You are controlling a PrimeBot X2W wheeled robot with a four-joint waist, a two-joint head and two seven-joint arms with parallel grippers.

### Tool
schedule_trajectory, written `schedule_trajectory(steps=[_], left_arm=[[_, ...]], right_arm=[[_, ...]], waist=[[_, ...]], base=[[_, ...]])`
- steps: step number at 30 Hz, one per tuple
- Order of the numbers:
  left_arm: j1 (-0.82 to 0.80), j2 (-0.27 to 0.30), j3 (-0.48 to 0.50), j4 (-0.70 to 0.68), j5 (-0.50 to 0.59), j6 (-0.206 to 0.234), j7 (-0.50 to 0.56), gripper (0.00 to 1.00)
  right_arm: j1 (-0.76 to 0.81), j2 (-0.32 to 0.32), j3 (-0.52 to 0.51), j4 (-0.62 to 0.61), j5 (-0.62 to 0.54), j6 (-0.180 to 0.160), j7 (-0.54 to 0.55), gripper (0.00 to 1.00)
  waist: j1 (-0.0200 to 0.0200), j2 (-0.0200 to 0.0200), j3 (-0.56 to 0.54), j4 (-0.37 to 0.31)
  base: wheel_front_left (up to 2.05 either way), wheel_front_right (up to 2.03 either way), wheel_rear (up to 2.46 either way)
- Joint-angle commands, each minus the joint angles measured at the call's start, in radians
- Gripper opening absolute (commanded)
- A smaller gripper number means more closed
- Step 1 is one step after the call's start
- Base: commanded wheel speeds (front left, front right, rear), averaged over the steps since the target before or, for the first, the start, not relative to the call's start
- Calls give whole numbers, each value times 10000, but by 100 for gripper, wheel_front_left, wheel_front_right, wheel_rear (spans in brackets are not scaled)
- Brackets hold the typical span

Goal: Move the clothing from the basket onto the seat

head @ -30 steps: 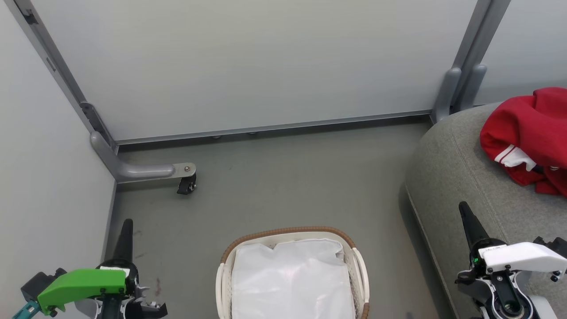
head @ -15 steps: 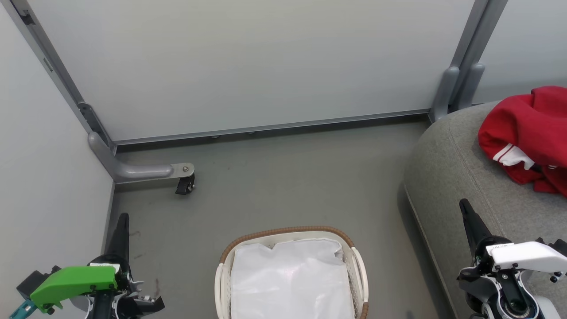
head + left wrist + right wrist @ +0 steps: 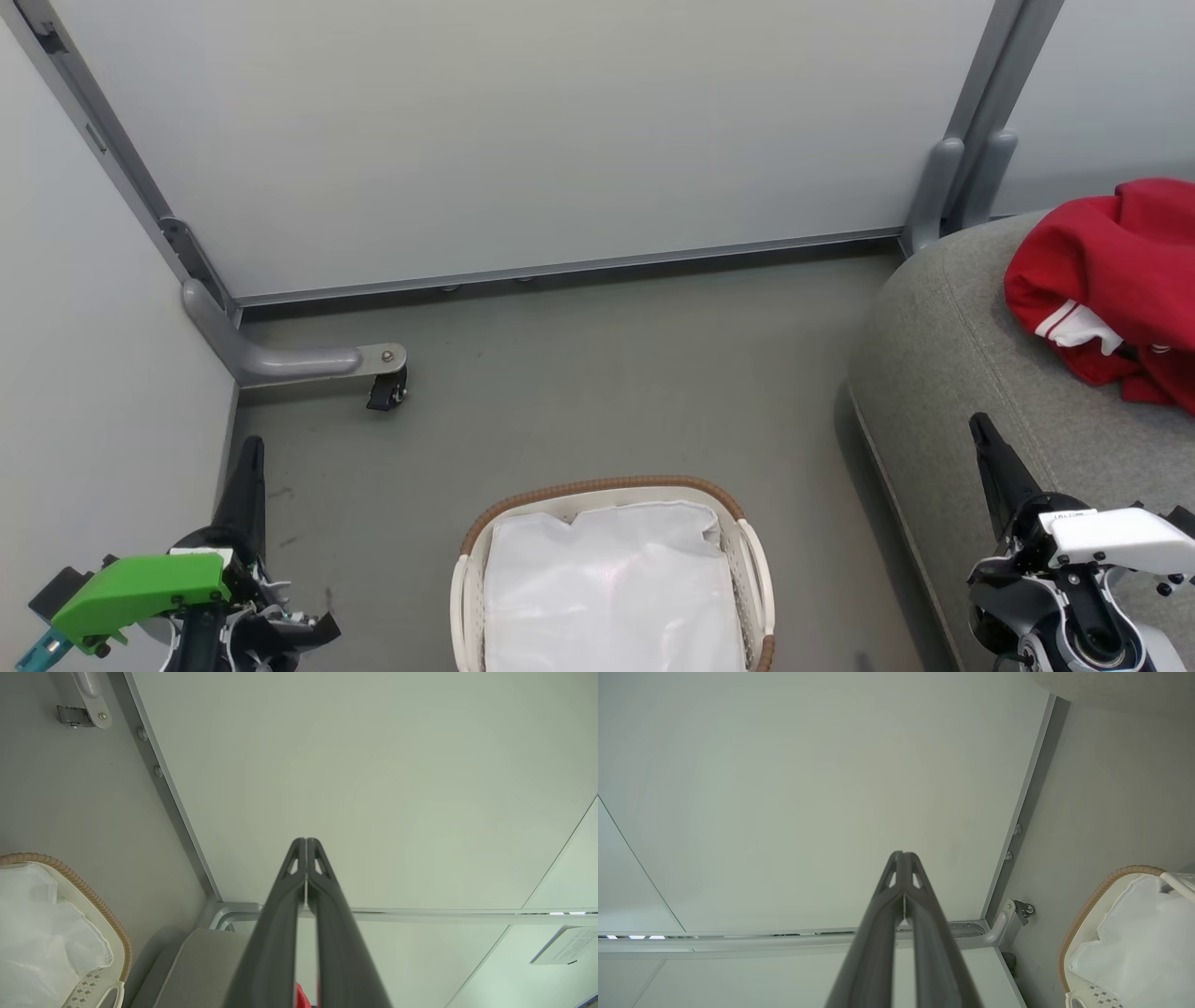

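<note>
The red garment lies crumpled on the seat, ahead and right of the right hand, which is the nearer one. The picture edge cuts off its right side. The basket stands on the floor between the hands. Its white liner hides anything beneath. The left hand and the right are both clenched and empty.

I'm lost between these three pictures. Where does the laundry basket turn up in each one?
Head view: the basket sits at the bottom centre, cut off by the lower edge.
Left wrist view: the basket fills the lower left corner.
Right wrist view: the basket fills the lower right corner.
Shared landmark: the black caster wheel of the partition, at upper left in the left wrist view and right of centre in the right wrist view.
</note>
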Motion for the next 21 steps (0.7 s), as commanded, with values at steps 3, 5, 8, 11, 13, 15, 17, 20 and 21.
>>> schedule_trajectory(steps=[3,5,8,11,13,15,17,20,21], left_arm=[[-114,51,38,-29,-59,-64,47,0],[-114,51,38,-28,-58,-64,47,0],[-114,51,38,-28,-58,-64,47,0],[-114,51,36,-28,-58,-64,47,0],[-114,51,36,-28,-58,-64,46,0],[-114,51,36,-29,-58,-64,46,0],[-114,51,36,-29,-59,-64,46,0],[-114,51,36,-27,-59,-64,46,0],[-113,51,36,-28,-59,-64,46,0]], right_arm=[[79,-59,-24,-47,71,0,29,0],[79,-59,-24,-47,71,0,29,0],[79,-59,-22,-46,73,0,29,0],[79,-59,-22,-46,72,0,29,0],[79,-59,-22,-46,72,0,29,0],[79,-59,-22,-46,72,0,29,0],[79,-59,-22,-46,72,0,29,0],[79,-59,-22,-45,72,0,29,0],[79,-59,-22,-45,74,0,28,0]], waist=[[0,0,0,-1],[0,0,0,-1],[0,0,0,-1],[0,0,0,-1],[0,0,0,-1],[0,0,0,-1],[0,0,0,-1],[0,0,0,-1],[0,0,0,-1]], base=[[0,0,0],[0,0,0],[0,0,0],[0,0,0],[0,0,0],[0,0,0],[0,0,0],[0,0,0],[0,0,0]])
